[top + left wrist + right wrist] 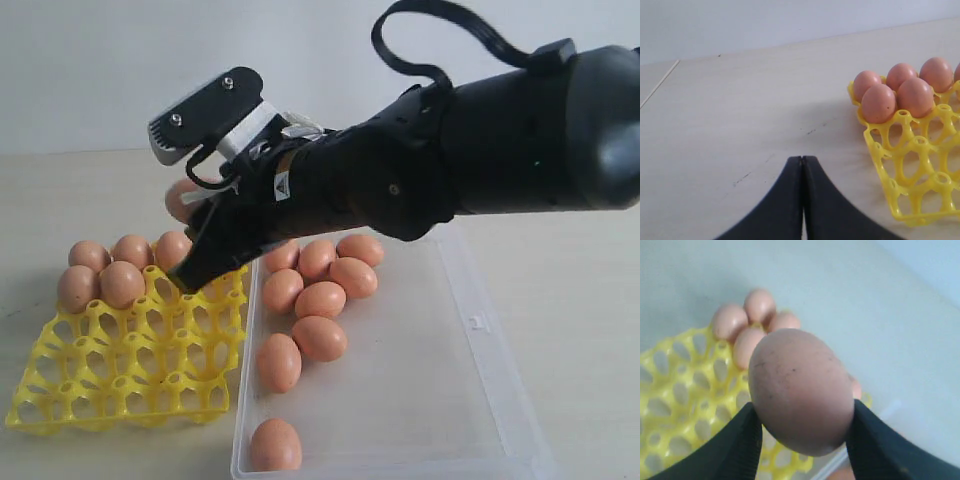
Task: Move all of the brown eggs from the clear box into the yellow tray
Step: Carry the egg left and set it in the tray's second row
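Observation:
My right gripper (195, 215) reaches across from the right and is shut on one brown egg (179, 198), held in the air over the far right corner of the yellow tray (120, 370). In the right wrist view that egg (800, 390) fills the gap between the black fingers (740, 445) of the right gripper (803, 407), with the tray (670, 405) below. Several eggs (122, 284) sit in the tray's far cups. Several more (320, 300) lie in the clear box (400, 400). My left gripper (802, 159) is shut and empty, beside the tray's (890, 190) corner.
Tray and box stand side by side on a beige table (580, 300) in front of a pale wall. The right arm's dark body (480, 150) and its cable loop (450, 40) hang over the far end of the box. One egg (275, 445) lies near the box's front corner.

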Robot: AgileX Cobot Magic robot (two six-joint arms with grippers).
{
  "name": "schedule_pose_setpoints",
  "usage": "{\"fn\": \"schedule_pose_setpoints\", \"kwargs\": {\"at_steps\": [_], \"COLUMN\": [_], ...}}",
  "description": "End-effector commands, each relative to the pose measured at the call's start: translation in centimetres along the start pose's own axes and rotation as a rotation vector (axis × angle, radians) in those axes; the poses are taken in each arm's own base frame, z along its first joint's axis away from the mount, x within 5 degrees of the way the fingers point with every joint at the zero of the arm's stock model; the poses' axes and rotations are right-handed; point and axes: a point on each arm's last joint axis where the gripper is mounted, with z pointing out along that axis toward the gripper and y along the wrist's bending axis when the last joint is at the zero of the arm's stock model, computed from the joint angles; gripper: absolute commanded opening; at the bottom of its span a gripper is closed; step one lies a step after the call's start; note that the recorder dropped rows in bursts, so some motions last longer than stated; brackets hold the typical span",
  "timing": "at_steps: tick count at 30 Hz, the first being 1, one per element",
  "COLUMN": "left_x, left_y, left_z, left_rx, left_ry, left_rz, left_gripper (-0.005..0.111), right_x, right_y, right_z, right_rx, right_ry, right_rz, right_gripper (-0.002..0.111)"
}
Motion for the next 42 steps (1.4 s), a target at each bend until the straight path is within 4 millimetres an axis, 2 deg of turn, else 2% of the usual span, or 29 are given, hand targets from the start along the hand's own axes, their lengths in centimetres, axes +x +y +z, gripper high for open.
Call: {"fn": "schedule_pose_setpoints", "kwargs": {"at_steps": [1,8,12,20,25,32,40,42], "left_x": [-0.2,-0.2,-0.2,-0.2,-0.2,-0.2,-0.2,-0.2], "left_y": [0.0,0.0,0.0,0.0,0.0,0.0,0.0,0.0], "left_z": [-0.1,-0.1,-0.1,-0.1,-0.1,-0.1,-0.1,-0.1], "left_rx": [0.007,0.007,0.007,0.007,0.007,0.007,0.007,0.007], "left_ry": [-0.02,-0.02,-0.02,-0.02,-0.02,-0.02,-0.02,-0.02], "left_rz": [-0.007,-0.005,-0.005,-0.008,-0.004,-0.007,-0.005,-0.005], "left_gripper": [0.0,0.0,0.0,0.0,0.0,0.0,0.0,0.0], "right_x": [0.1,2.4,3.3,1.0,0.3,-1.2,-1.2,-1.2], "right_y": [-0.1,0.4,0.6,-0.2,-0.7,0.3,0.3,0.4], "right_z": [2.7,6.8,7.7,7.6,8.2,9.6,11.0,11.1], "right_rx": [0.022,0.021,-0.006,0.005,0.006,-0.018,-0.036,-0.056], "right_ry": [-0.156,-0.21,-0.06,0.103,0.213,0.351,0.494,0.497], "right_rz": [0.005,-0.014,-0.097,-0.249,-0.306,-0.376,-0.4,-0.416], "right_gripper": [0.0,0.0,0.0,0.0,0.0,0.0,0.0,0.004]}}
